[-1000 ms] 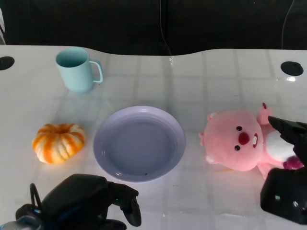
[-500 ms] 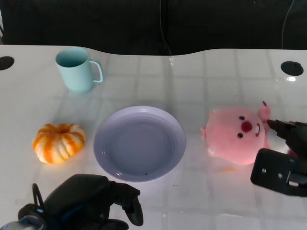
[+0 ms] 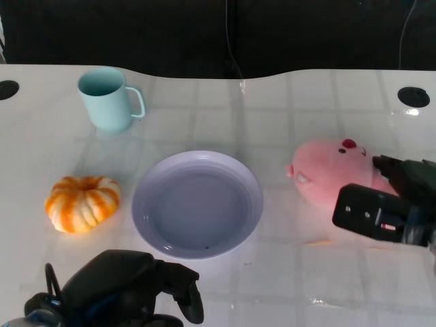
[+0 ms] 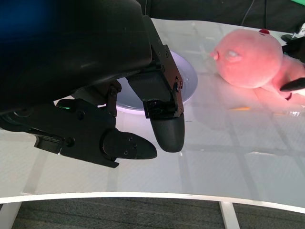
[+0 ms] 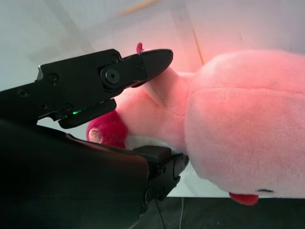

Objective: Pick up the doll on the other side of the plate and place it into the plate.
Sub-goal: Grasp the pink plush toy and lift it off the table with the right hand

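From the head camera I see the pink doll [image 3: 327, 174] lying on the white table [image 3: 286, 109], to the right of the lilac plate [image 3: 197, 204] and just apart from its rim, with its red nose turned up and away from me. My right hand [image 3: 392, 201] is open around the doll's far right end, one black finger over the top of it and a thick part of the hand in front of it. My left hand [image 3: 129, 289] sits low at the near edge of the table, just in front of the plate, holding nothing, with its fingers curled loosely inward. An orange and white pumpkin toy [image 3: 82, 202] lies to the left of the plate, and a pale blue mug [image 3: 107, 99] stands further back on that side.

In the left wrist camera I see my left hand [image 4: 143, 129] with its black fingers [image 4: 167, 129] bent and empty above the bare table top. The plate [image 4: 188, 83] shows partly behind them, and the doll [image 4: 250, 57] lies beyond it.

In the right wrist camera the doll [image 5: 248, 119] fills most of the picture. My right hand [image 5: 128, 114] is open around the doll's body: one finger [image 5: 114, 71] lies across a pink limb, and another part of the hand is on the opposite side, by a darker pink patch.
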Tool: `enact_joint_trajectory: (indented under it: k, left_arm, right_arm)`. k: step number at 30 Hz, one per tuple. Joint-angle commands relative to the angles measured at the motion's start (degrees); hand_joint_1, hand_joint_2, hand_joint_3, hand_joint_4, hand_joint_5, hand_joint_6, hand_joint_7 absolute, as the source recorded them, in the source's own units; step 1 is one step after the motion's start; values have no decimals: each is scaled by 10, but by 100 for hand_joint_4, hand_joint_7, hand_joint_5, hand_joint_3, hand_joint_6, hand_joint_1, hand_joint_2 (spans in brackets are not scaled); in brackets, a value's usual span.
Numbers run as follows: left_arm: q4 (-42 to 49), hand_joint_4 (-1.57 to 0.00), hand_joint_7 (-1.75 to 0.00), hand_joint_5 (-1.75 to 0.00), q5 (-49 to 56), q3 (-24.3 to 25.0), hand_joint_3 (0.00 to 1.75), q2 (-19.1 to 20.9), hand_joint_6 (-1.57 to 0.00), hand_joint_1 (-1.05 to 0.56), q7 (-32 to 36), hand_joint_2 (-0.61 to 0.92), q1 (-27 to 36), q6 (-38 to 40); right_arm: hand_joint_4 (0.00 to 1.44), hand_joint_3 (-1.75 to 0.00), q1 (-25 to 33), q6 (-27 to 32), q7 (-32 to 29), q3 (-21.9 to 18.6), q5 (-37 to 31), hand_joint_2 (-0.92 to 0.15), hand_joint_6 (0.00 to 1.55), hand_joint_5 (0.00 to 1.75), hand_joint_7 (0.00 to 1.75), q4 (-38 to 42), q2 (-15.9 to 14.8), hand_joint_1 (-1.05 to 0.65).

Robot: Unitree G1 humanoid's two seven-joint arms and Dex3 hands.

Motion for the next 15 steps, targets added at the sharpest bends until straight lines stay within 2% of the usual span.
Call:
enact_joint_trajectory:
  k: [1, 2, 3, 4, 5, 6, 7, 8, 9, 10, 11, 12, 13, 15]
  left_arm:
    - [-5, -73, -76, -137, 1, 3, 24, 8, -84, -23, 0, 92, 1, -2]
    - [-6, -73, -76, -137, 3, 3, 24, 8, -84, -23, 1, 92, 2, -1]
    - [-6, -73, -76, -137, 5, 2, 24, 8, -85, -24, 1, 92, 2, -1]
    - [-7, -73, -76, -137, 6, 1, 24, 8, -85, -24, 2, 92, 2, -2]
    - [-7, -73, -77, -137, 7, 1, 24, 8, -85, -24, 2, 92, 2, -3]
    - [-8, -73, -77, -138, 8, 0, 24, 7, -85, -24, 2, 92, 2, -2]
    - [-10, -73, -77, -138, 9, 0, 24, 6, -85, -24, 1, 92, 2, 1]
    - [-10, -73, -77, -137, 8, 0, 24, 5, -85, -24, 0, 92, 2, 4]
    - [-11, -73, -78, -137, 8, 0, 24, 5, -85, -25, -1, 92, 2, 5]
    - [-10, -72, -78, -136, 8, 0, 25, 5, -85, -25, 0, 92, 3, 4]
    - [-10, -73, -78, -136, 9, 0, 25, 6, -85, -25, 1, 92, 2, 2]
    - [-9, -74, -78, -137, 10, 0, 24, 6, -85, -25, 3, 92, 2, 0]
    - [-9, -74, -78, -137, 11, 0, 24, 7, -85, -24, 3, 92, 2, -1]
    - [-9, -75, -78, -137, 11, 1, 23, 6, -85, -24, 2, 92, 3, 1]
  right_arm:
    - [62, -6, -11, -43, -50, -7, 32, -92, 72, 15, 7, 73, 16, -43]
    - [69, -7, -15, -64, -80, -10, 40, -92, 77, 15, 7, 95, 20, -39]
    - [88, -8, -19, -80, -101, -12, 45, -92, 91, 23, 11, 112, 22, -27]
    - [95, -9, -23, -99, -129, -12, 48, -92, 95, 26, 12, 131, 23, -24]
    - [102, -11, -26, -116, -153, -13, 51, -92, 108, 38, 10, 145, 23, -19]
    - [100, -14, -28, -129, -172, -16, 56, -92, 122, 72, 7, 155, 24, -16]
    - [97, -19, -29, -141, -189, -17, 59, -90, 129, 94, 6, 163, 25, -16]
    - [96, -23, -29, -148, -205, -16, 60, -89, 133, 107, 5, 168, 25, -16]
    - [85, -25, -31, -153, -221, -12, 56, -86, 136, 140, 9, 175, 24, -18]
    - [80, -26, -32, -159, -235, -9, 54, -85, 135, 150, 12, 182, 24, -20]
    - [77, -28, -34, -163, -243, -7, 54, -83, 129, 158, 25, 187, 24, -21]
    - [79, -41, -36, -159, -241, -3, 52, -77, 107, 166, 70, 190, 23, -22]
    - [78, -53, -40, -152, -237, 4, 46, -71, 100, 166, 79, 192, 22, -24]
    - [77, -62, -45, -138, -228, 15, 40, -67, 97, 153, 77, 193, 18, -26]
